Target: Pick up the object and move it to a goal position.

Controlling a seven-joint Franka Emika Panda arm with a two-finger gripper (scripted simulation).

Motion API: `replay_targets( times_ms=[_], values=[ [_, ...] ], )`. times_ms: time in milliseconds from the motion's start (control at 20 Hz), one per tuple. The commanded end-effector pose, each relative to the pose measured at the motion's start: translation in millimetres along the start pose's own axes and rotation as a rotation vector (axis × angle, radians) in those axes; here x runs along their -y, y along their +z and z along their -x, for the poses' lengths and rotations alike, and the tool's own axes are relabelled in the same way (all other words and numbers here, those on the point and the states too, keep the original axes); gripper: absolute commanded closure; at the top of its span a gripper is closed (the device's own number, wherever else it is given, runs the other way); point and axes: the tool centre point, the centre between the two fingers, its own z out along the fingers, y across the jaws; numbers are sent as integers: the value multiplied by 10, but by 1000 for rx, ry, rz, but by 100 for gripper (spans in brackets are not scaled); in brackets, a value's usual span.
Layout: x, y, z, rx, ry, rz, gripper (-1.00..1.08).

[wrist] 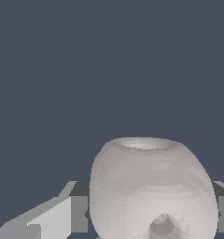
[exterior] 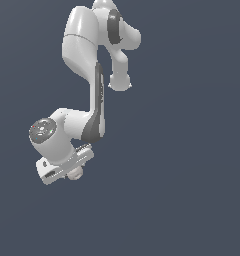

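In my wrist view the object (wrist: 151,186), an off-white rounded ball with a hollow at one end, sits between the two fingers (wrist: 53,217), and both touch its sides, so the jaws are clamped on it. In the exterior view the gripper (exterior: 72,172) holds it under the white arm (exterior: 84,60).

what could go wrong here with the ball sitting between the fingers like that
The ball sits between the gripper fingers, but whether they actually clamp it cannot be told, so it could slip out in transit. It is rounded and lumpy, so a pinch may squeeze it sideways. No goal marker shows, so the drop point is unclear.
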Motion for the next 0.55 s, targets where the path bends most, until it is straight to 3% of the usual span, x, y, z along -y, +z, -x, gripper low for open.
replay_targets(
  times_ms=[0,500],
  values=[
    [-69,-6,-10,0,-1,0,108],
    [-174,-12,-23,0,-1,0,108]
  ],
)
